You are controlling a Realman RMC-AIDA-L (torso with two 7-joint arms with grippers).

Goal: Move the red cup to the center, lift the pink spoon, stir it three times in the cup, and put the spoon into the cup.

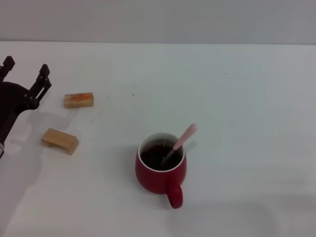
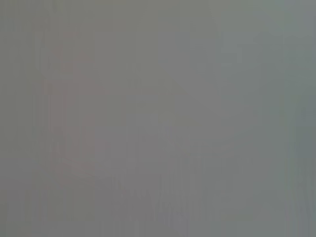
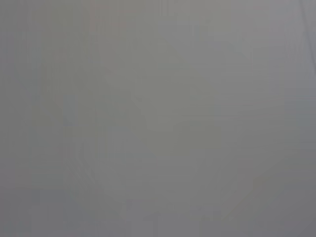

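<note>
The red cup [image 1: 161, 173] stands upright near the middle front of the white table, its handle turned toward me. The pink spoon [image 1: 181, 140] rests inside it, bowl down in the dark interior, the pale handle leaning out over the rim to the far right. My left gripper [image 1: 25, 69] is at the far left edge in the head view, well away from the cup, its two black fingers spread apart with nothing between them. The right gripper is out of view. Both wrist views show only a plain grey surface.
Two tan wooden blocks lie on the left: one [image 1: 79, 99] farther back, the other [image 1: 59, 140] nearer me, both close to the left gripper. The white table [image 1: 247, 98] stretches to the right and back.
</note>
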